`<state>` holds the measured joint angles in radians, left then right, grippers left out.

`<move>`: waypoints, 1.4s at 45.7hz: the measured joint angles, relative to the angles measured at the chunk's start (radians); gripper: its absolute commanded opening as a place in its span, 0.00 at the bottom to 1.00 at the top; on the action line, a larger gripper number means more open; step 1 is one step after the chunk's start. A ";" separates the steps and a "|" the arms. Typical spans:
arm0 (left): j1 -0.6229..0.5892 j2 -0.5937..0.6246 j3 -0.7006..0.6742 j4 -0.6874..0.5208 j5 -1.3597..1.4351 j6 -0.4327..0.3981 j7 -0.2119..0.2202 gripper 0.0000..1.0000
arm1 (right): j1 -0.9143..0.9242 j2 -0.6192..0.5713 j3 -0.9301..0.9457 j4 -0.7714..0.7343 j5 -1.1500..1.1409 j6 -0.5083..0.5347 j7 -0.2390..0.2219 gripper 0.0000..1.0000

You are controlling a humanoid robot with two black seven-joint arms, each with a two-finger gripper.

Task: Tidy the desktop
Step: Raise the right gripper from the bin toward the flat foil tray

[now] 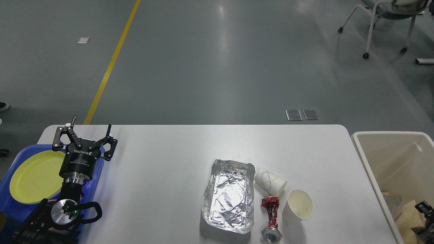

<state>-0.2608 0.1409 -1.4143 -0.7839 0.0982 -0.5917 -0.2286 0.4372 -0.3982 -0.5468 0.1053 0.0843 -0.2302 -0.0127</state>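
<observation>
The white desktop (169, 159) carries a crumpled foil tray (229, 196). Right of it lie a paper cup on its side (270, 182), a second paper cup (300, 205) and a crushed red can (271, 217). My left gripper (91, 126) stands open and empty over the desktop's left end, beside the yellow plate (32, 176). A black part of my right gripper (425, 208) shows low inside the bin at the bottom right corner, too cut off to read its fingers.
A blue tray (8, 210) holding the yellow plate hangs off the left end. A cream bin (373, 162) stands past the right edge with foil and brown paper (395, 203) at its bottom. A wheeled chair (386, 20) stands far back right.
</observation>
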 measured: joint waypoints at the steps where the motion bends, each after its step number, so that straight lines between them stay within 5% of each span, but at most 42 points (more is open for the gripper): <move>1: 0.000 0.000 0.000 0.000 0.000 0.000 0.000 0.96 | 0.001 -0.001 -0.001 0.001 0.000 0.000 0.000 1.00; 15: 0.000 0.000 0.000 0.000 0.000 0.000 0.000 0.97 | 0.206 -0.126 -0.158 0.164 -0.020 0.032 0.003 1.00; 32: 0.000 -0.001 0.000 0.000 0.000 0.000 0.001 0.96 | 0.997 -0.142 -0.776 0.808 -0.019 0.238 -0.005 1.00; 36: 0.000 -0.001 0.000 0.000 0.000 0.000 0.001 0.96 | 1.180 -0.090 -0.834 0.923 -0.018 0.348 -0.007 1.00; 50: 0.000 0.000 0.000 0.000 0.000 0.001 0.002 0.96 | 1.744 0.137 -0.850 1.090 -0.001 1.061 -0.007 1.00; 56: 0.000 0.000 0.000 0.000 0.000 0.001 0.001 0.96 | 1.890 0.206 -0.833 1.189 0.000 1.156 -0.009 1.00; 64: 0.000 -0.001 0.000 0.000 0.000 0.001 0.000 0.96 | 2.037 0.238 -0.777 1.410 0.001 1.154 -0.009 1.00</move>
<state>-0.2608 0.1403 -1.4143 -0.7839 0.0982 -0.5910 -0.2287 2.4746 -0.1598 -1.3236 1.5152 0.0850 0.9237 -0.0216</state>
